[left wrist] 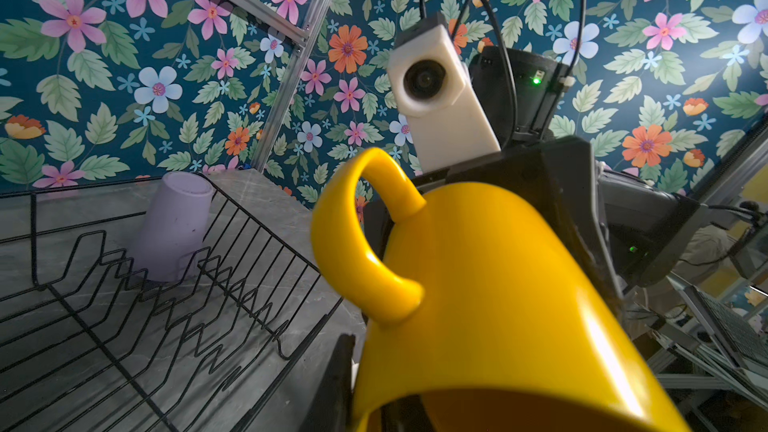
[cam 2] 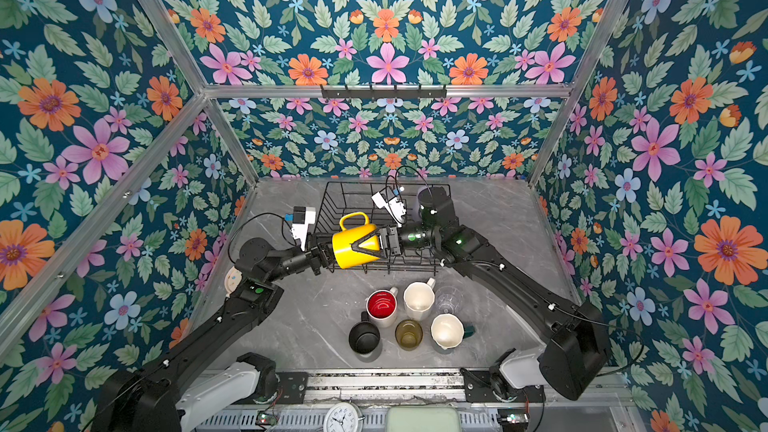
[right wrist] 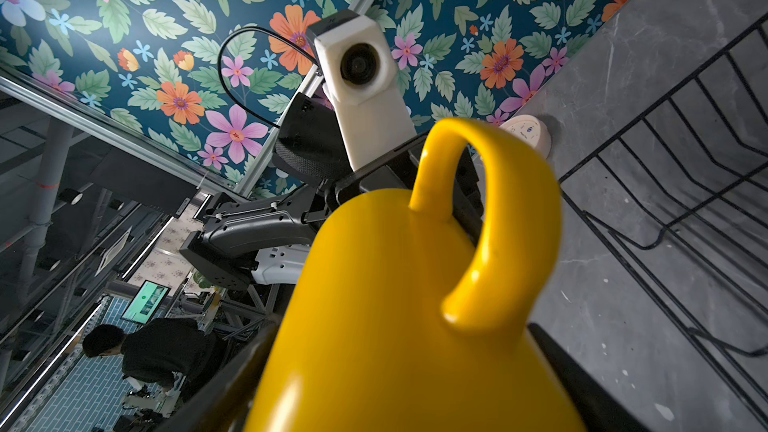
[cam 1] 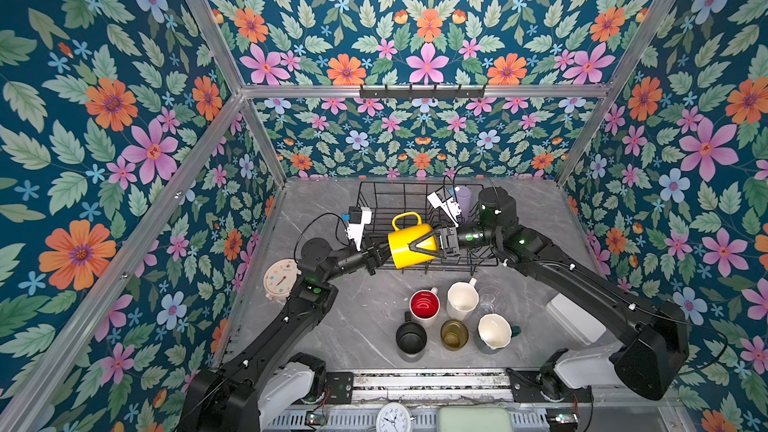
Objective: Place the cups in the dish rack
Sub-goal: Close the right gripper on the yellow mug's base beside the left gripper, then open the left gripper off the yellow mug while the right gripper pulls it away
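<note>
Yellow mug (cam 1: 400, 252) hung on its side over the front of the dish rack (cam 1: 399, 201), between both grippers.
The right gripper (cam 1: 413, 248) clasped the mug's body, fingers spread wide on either side. The left gripper (cam 1: 380, 253) sat at the mug's mouth, and whether it was pinching the rim could not be told. A lilac tumbler (left wrist: 174, 226) stood upside down in the rack's far right corner. The remaining cups, among them a black mug (cam 1: 410, 336) and an amber glass (cam 1: 454, 334), stood clustered on the grey table (cam 1: 332, 326) in front of the rack.

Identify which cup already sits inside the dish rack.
The lilac tumbler, in the dish rack's far right corner. The right gripper holds the yellow mug aloft; six others stand on the table.
</note>
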`<state>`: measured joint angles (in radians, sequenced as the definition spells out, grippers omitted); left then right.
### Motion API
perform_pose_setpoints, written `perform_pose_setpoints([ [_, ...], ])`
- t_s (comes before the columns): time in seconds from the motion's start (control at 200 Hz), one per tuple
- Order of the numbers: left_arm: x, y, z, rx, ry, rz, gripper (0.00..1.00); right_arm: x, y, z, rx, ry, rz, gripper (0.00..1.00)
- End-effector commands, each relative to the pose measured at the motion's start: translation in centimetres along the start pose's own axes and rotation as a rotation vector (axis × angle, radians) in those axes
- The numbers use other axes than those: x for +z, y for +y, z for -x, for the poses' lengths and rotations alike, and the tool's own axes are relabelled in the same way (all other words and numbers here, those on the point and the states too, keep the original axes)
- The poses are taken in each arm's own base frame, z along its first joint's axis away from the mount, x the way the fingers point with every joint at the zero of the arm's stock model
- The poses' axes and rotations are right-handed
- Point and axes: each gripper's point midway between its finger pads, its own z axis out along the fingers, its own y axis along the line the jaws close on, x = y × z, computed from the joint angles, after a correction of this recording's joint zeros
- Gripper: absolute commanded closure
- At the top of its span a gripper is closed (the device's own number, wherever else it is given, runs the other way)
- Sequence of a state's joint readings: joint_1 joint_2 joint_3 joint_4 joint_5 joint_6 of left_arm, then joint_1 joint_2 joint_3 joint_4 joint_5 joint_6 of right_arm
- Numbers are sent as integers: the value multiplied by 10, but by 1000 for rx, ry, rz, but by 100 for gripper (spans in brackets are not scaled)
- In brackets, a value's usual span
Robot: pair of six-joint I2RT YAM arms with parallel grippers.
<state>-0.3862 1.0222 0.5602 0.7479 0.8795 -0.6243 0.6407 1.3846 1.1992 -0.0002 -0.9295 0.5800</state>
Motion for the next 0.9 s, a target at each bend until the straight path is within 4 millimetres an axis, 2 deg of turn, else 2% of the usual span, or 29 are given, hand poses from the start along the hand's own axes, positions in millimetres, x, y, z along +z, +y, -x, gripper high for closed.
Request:
perform_pose_setpoints([
  [0.0, 0, -3, 14, 43, -48, 4, 75, -2, -4, 4, 6, -21, -33, 100],
  [0.135, 1, -3, 15, 48, -38, 8, 55, -2, -3, 4, 5, -22, -31, 100],
  [0.325, 0, -1, 12, 46, -23, 23, 33, -5, -1, 7, 2, -36, -44, 100],
  [0.61, -5, 9, 8, 70, -7, 103, 14, -13, -2, 9, 8, -57, -94, 100],
  [0.77, -11, 20, 6, 82, 1, 193, 1, -31, -10, 15, 20, -93, -165, 100],
  [0.895, -21, 36, 9, 102, -9, 315, 0, -46, -23, 18, 24, -112, -261, 100],
])
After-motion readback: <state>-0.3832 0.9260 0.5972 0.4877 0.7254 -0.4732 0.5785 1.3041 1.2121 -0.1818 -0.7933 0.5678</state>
